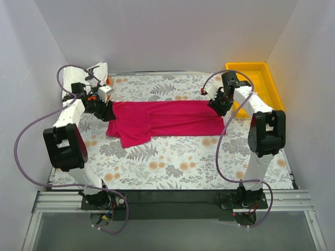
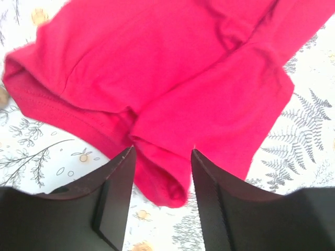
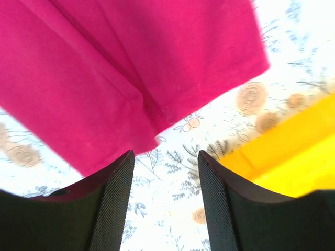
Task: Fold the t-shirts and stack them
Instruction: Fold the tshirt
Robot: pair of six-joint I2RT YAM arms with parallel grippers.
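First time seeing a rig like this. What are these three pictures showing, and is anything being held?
Two robot arms are bolted at the table's near edge, each ending in a two-finger gripper. The wide picture comes from a fixed camera above and behind them. The other two come from cameras on the wrists, looking past their own black fingers. On the floral table lies a magenta-red t-shirt, folded lengthwise; a yellow tray sits at the far right. The left gripper is open, a fold of the shirt between its fingers, unpinched. The right gripper is open, the shirt's other end just ahead of it. Nothing is held.
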